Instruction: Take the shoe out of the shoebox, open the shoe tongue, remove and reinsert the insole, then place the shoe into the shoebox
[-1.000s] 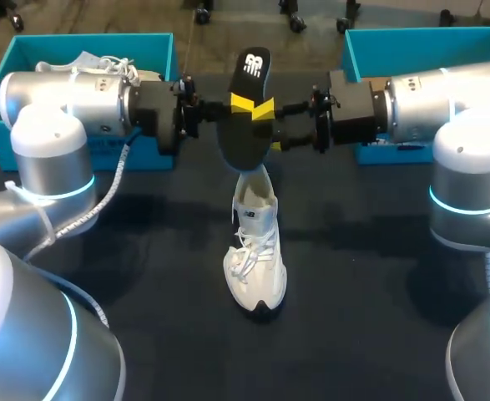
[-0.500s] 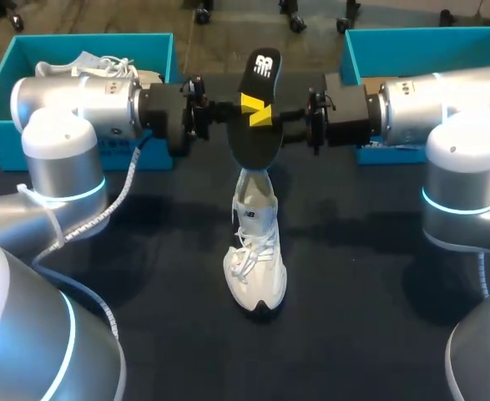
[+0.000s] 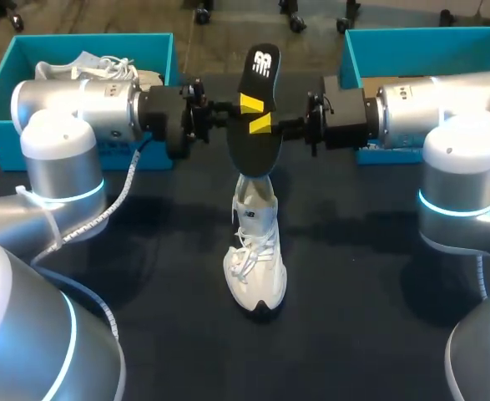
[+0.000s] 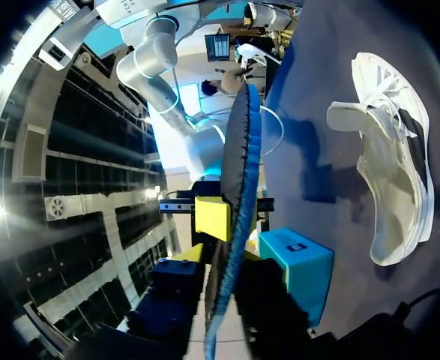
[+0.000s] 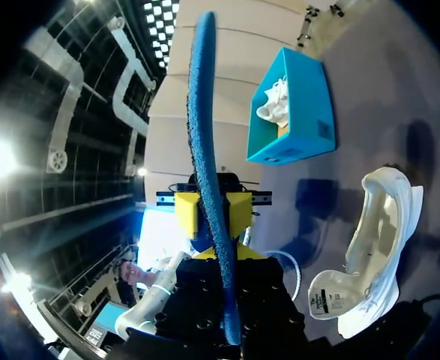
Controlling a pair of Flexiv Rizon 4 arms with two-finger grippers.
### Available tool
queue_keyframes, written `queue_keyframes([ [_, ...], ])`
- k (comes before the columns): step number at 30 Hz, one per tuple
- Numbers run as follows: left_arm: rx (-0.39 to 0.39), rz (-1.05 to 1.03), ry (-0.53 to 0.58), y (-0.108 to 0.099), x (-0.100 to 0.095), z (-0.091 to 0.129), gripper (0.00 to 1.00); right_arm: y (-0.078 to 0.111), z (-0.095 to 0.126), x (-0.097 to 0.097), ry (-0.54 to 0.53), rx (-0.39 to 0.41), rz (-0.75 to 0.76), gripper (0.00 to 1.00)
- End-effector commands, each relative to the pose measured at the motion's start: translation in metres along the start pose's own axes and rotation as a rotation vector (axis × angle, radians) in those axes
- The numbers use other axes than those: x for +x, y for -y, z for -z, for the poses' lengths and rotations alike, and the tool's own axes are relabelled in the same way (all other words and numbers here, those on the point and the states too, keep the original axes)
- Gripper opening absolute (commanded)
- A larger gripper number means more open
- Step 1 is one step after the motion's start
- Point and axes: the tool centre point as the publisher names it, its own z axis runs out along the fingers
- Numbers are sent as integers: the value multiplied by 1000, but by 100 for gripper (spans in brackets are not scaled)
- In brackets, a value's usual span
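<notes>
Insole [image 3: 250, 150], black on its upper face, lies roughly flat in the air above the middle of the desk [image 3: 353, 292], heel end toward the far edge. The left gripper [image 3: 251, 103] and the right gripper [image 3: 261, 124] meet at its waist from opposite sides, each with its jaws clenched on it. Directly below it the white shoe [image 3: 255, 259] rests on the desk, toe toward the near edge. One teal shoebox [image 3: 2, 83] sits at the far left corner, another [image 3: 420, 38] at the far right.
</notes>
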Motion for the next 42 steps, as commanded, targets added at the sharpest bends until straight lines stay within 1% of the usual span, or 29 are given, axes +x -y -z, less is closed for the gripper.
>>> queue_keyframes([
  [1, -5, 8, -15, 1, -2, 6, 100, 1, -2, -3, 8, -12, 8, 0],
  [8, -24, 74, -18, -1, -1, 23, 100, 5, 6, -13, 44, -63, 12, 0],
  [11, -42, 125, -34, 0, 0, 34, 100, 5, 9, -15, 65, -85, 44, 0],
  [13, -59, 171, -48, 0, 2, 41, 100, 3, 11, -13, 92, -91, 88, 0],
  [14, -59, 171, -48, 0, 2, 41, 100, 3, 11, -13, 92, -91, 88, 0],
  [15, -68, 204, -53, 1, 3, 47, 100, 2, 12, -11, 113, -98, 129, 0],
  [16, -64, 222, -73, 2, 4, 50, 100, 1, 13, -9, 122, -101, 151, 0],
  [20, -102, 321, -76, 3, 8, 58, 100, -2, 14, -5, 171, -113, 242, 0],
  [21, -103, 338, -87, 3, 8, 61, 100, -3, 14, -4, 179, -120, 271, 0],
  [23, -132, 383, -87, 3, 10, 64, 100, -4, 15, -2, 191, -124, 312, 0],
  [24, -130, 396, -103, 3, 11, 66, 100, -5, 15, -1, 192, -131, 328, 0],
  [25, -143, 427, -96, 4, 11, 68, 100, -5, 15, -1, 196, -130, 340, 0],
  [28, -150, 510, -117, 5, 17, 73, 100, -7, 15, 0, 205, -128, 394, 0],
  [29, -146, 531, -126, 6, 20, 75, 100, -8, 14, 1, 210, -125, 411, 0],
  [31, -168, 580, -138, 7, 28, 78, 100, -9, 14, 2, 216, -125, 457, 0],
  [34, -176, 622, -165, 10, 38, 83, 100, -10, 12, 3, 225, -113, 531, 0],
  [38, -181, 683, -184, 10, 50, 88, 100, -12, 8, 5, 227, -86, 624, 0],
  [40, -189, 679, -207, 10, 54, 90, 100, -13, 5, 8, 229, -54, 686, 0],
  [42, -205, 691, -230, 10, 63, 93, 100, -13, 3, 11, 228, -31, 737, 0],
])
